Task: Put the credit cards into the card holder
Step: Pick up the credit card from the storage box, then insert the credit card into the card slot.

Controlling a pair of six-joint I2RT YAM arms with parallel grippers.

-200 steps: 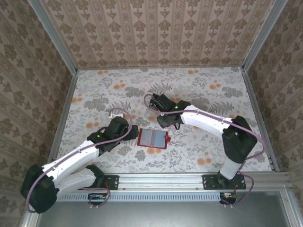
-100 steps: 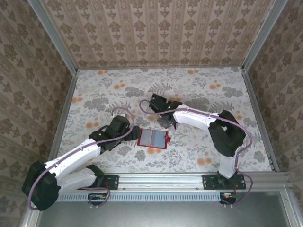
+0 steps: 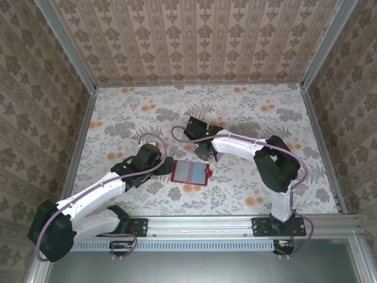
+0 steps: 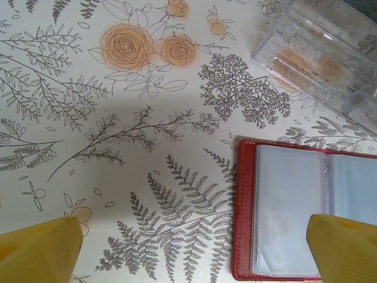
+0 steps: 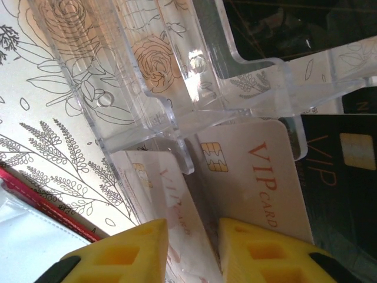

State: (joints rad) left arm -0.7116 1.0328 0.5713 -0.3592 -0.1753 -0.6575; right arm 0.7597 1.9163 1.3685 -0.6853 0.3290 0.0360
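- Left gripper (image 4: 191,231): jaws wide apart, low over the table (image 4: 118,118).
- The open red wallet (image 4: 283,218) lies flat in the near middle of the table, pockets up. Its left half reaches into the gap between those jaws, close to one finger.
- Right gripper (image 5: 191,229): jaws narrow, at the clear stand (image 5: 147,71) just beyond the wallet's far right corner.
- A pale card (image 5: 156,197) runs edge-on into that narrow gap; I cannot tell whether it is gripped.
- A second pale card (image 5: 253,177) and a black card (image 5: 344,171) lean beside the jaws.
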